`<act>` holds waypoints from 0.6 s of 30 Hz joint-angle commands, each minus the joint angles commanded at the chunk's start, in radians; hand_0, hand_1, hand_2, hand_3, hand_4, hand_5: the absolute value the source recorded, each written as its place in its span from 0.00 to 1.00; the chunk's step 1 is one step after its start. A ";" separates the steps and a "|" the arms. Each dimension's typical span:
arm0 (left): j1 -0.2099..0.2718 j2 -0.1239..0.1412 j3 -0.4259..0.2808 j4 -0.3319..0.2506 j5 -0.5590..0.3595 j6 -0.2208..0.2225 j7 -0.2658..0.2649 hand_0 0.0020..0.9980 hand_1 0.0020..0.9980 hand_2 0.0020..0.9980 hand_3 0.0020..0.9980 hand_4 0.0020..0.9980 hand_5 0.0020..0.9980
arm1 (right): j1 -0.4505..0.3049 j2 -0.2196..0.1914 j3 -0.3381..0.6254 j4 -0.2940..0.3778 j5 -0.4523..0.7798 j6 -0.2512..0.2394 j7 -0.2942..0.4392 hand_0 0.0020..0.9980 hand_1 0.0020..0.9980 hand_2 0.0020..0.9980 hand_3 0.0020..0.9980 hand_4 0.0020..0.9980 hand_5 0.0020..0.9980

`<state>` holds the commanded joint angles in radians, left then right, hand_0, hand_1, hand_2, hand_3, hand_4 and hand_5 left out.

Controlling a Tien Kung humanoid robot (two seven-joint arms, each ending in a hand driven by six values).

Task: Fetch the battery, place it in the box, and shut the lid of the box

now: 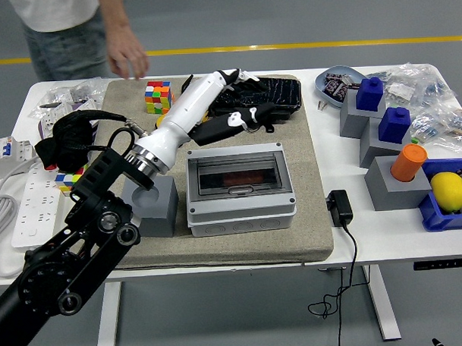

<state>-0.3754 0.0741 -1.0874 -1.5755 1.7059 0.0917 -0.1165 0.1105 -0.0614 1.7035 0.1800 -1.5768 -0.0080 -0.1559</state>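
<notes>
The grey box (241,207) stands on the beige mat (309,231), its clear-windowed lid lying flat and shut. Through the window a reddish shape shows, apparently the battery (233,177). My left hand (246,96) is raised above the far side of the mat, well behind the box and over the near edge of the black tray (277,90). Its fingers are spread and hold nothing. A person's hand (127,59) hangs empty at the table's far left edge, away from the box.
A grey holder block (156,208) sits left of the box. A colour cube (158,96) lies at the mat's back left. A black adapter (339,207) with its cable lies right of the mat. Grey and blue blocks (381,122), an orange cylinder (408,162) and a lemon (448,190) crowd the right side.
</notes>
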 joint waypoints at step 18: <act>0.146 -0.001 -0.334 0.164 -0.754 -0.048 -0.138 0.93 0.99 0.97 0.91 1.00 1.00 | 0.000 -0.001 -0.004 0.000 0.018 -0.004 0.007 0.92 0.82 0.79 0.80 1.00 0.96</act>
<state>-0.2292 0.0735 -1.4215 -1.4113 0.9519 0.0437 -0.2550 0.1104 -0.0619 1.6998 0.1800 -1.5592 -0.0121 -0.1493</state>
